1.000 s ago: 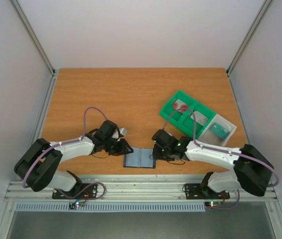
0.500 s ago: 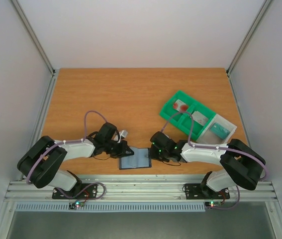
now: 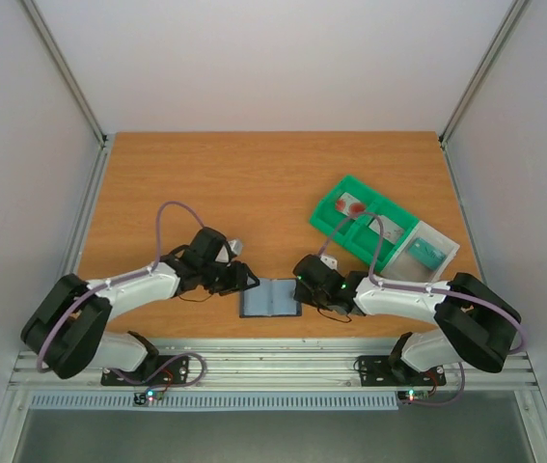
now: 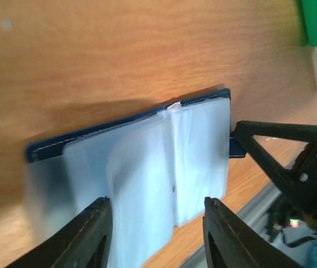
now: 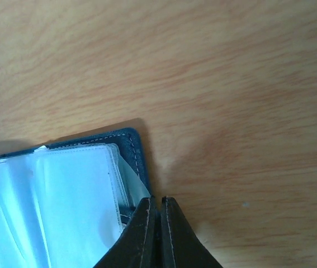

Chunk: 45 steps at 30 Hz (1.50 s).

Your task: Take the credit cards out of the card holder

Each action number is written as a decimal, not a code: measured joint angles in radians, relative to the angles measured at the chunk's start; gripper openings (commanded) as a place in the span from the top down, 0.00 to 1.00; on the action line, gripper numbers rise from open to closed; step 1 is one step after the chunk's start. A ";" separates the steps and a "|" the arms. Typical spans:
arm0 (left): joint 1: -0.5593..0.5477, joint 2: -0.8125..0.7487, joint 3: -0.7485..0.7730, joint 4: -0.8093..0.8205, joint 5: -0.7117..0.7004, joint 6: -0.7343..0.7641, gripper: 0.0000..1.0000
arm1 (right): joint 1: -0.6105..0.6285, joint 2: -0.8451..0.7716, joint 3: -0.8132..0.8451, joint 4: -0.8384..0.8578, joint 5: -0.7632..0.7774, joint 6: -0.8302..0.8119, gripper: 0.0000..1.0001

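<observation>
My left fingers [image 4: 88,234] are spread and grasp nothing; the open card holder [image 4: 147,167] lies flat on the desk [image 4: 91,56] just ahead of them. My right fingers [image 5: 144,234] are clenched at its opposite edge, apparently steadying it. Next, I'd pinch a card from a sleeve; none shows clearly.

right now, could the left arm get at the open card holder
Probably yes. The left gripper hangs open just beside the card holder, which lies spread open on the table with nothing between them. The right gripper, shut, seems to pinch only its opposite edge.
</observation>
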 measured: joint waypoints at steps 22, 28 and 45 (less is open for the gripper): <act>0.005 -0.263 0.180 -0.393 -0.339 0.221 0.01 | -0.006 0.009 0.219 -0.208 0.164 -0.026 0.54; 0.005 -0.384 0.230 -0.481 -0.386 0.273 0.01 | -0.006 -0.104 0.296 -0.372 0.175 -0.097 0.13; 0.005 -0.523 0.488 -0.681 -0.492 0.392 0.01 | -0.006 -0.397 0.589 -0.785 0.245 -0.269 0.02</act>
